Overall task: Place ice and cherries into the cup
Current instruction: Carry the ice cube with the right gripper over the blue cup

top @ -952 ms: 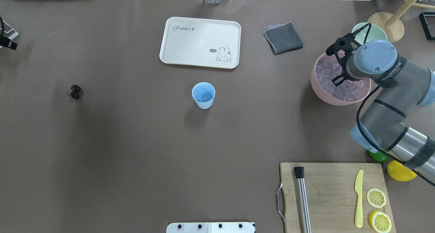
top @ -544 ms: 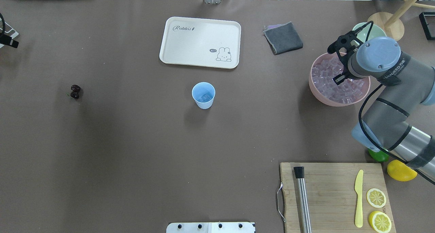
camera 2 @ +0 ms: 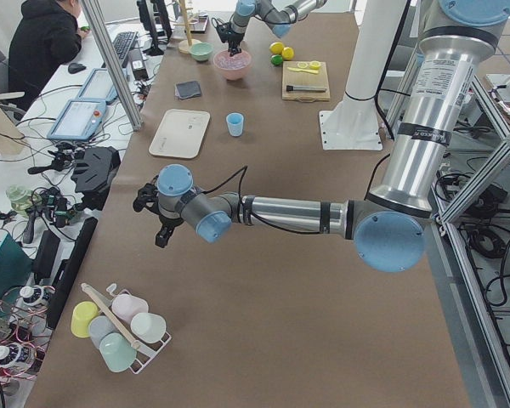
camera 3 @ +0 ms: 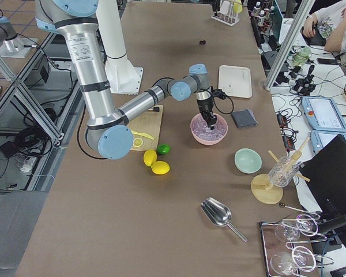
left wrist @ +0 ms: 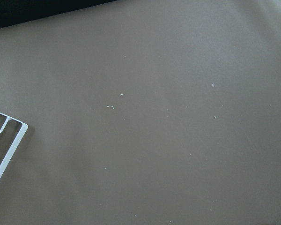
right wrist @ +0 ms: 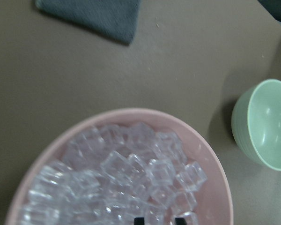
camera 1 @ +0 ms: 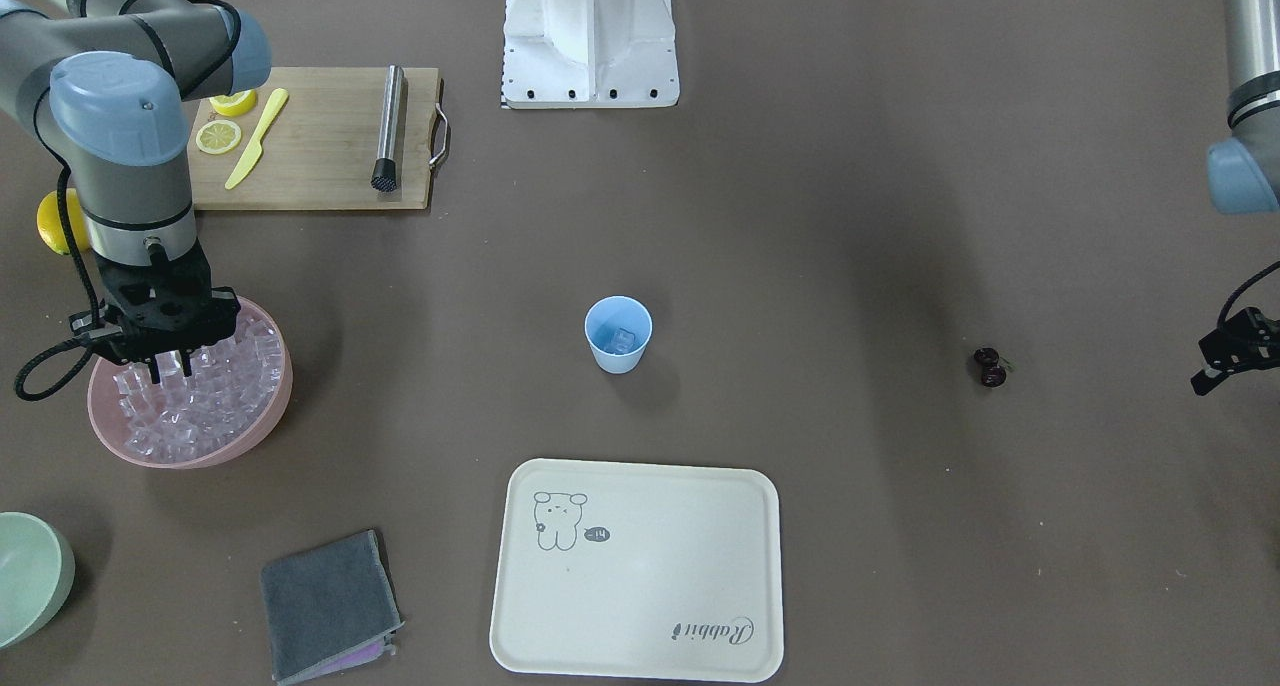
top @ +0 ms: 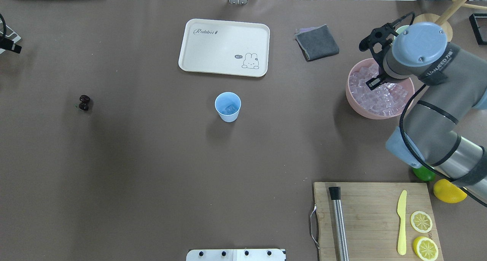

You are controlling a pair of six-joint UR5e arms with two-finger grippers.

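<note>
At the bench's (top: 152, 158) right end, in the pink bowl (top: 350, 97), my right fingers (right wrist: 139, 221) sit slightly parted, gripping an ice cube, among the ice (top: 361, 86) (slick, hard, light); I'd hold the cube by its flat faces.

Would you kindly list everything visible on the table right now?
cup: one, light blue, table centre, ice inside
pink bowl: one, pink, robot's right side
ice: many cubes, clear, heaped in that bowl
cherries: one cluster, dark red, robot's left side
green bowl: one, pale green, beyond the pink bowl
tray: one, cream, beyond the cup
cloth: one, grey, between tray and pink bowl
cutting board: one, wooden, robot's near right
muddler: one, steel, on the board
knife: one, yellow, on the board
lemon slices: two, yellow, on the board
lemons: two, yellow, beside the board
lime: one, green, beside the lemons
scoop: one, metal, right table end
left gripper: one, black, over bare table
right gripper: one, black, holding a cube over the ice
</note>
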